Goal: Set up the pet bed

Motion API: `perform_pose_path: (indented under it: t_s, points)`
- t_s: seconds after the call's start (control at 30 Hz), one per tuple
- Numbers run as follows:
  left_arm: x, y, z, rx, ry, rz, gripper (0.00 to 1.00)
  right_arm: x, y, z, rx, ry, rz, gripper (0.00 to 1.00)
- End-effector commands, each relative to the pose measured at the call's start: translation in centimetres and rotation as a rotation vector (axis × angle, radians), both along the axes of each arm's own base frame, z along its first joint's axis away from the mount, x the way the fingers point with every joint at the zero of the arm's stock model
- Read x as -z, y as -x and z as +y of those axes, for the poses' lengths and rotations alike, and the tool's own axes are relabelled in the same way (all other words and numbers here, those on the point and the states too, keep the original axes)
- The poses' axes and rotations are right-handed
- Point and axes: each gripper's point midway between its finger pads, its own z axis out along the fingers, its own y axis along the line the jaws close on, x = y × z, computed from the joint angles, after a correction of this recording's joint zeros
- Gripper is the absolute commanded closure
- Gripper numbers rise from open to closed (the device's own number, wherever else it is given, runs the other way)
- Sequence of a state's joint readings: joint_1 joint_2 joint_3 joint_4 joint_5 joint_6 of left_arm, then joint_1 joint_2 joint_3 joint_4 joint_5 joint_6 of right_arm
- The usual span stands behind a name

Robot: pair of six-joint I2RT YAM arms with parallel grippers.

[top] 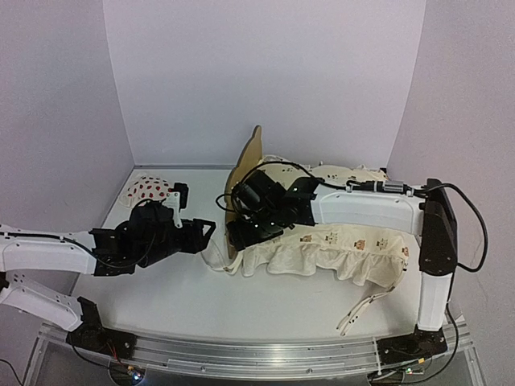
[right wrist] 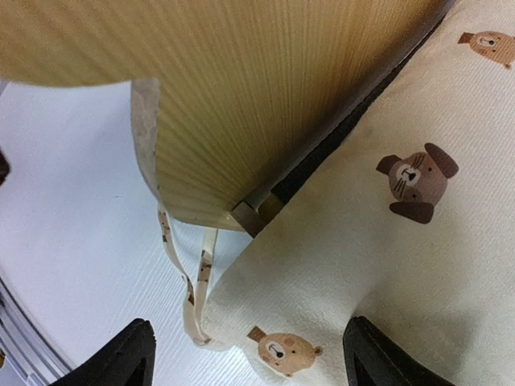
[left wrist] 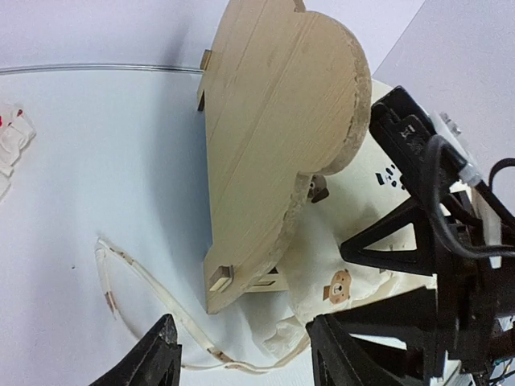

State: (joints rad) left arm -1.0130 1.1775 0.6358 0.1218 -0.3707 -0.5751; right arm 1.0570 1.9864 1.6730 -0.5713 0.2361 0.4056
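The pet bed's plywood headboard stands near the table's middle, and the rest of the frame is hidden under a cream animal-print cover. The left wrist view shows the headboard from behind, with the cover bunched at its foot. My left gripper is open just left of the bed, above a thin tie strap lying on the table, and it holds nothing. My right gripper is open astride the cover's corner, under the headboard.
A small white pillow with red strawberries lies at the back left of the table. Another tie strap trails off the cover toward the front right. The right arm crowds the space beside my left gripper.
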Motion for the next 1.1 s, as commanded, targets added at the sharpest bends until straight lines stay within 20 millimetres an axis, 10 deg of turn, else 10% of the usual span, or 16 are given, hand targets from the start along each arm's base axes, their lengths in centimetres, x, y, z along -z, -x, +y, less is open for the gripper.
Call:
perform_pose_path:
  t_s: [0.0, 0.33, 0.7, 1.07]
  points:
    - [0.7, 1.0, 3.0, -0.060, -0.026, 0.027, 0.45, 0.1, -0.6, 1.0, 0.031, 0.032, -0.045, 0.21]
    - [1.2, 2.0, 5.1, -0.077, -0.058, 0.049, 0.47, 4.0, -1.4, 0.3, 0.051, 0.198, -0.094, 0.43]
    - [1.5, 2.0, 5.0, -0.073, -0.064, 0.054, 0.52, 2.9, -1.5, -0.5, 0.039, 0.215, -0.132, 1.00]
    - [0.0, 2.1, 2.2, 0.064, -0.109, 0.003, 0.53, -9.4, -2.9, -2.2, -0.024, 0.130, -0.382, 1.00]
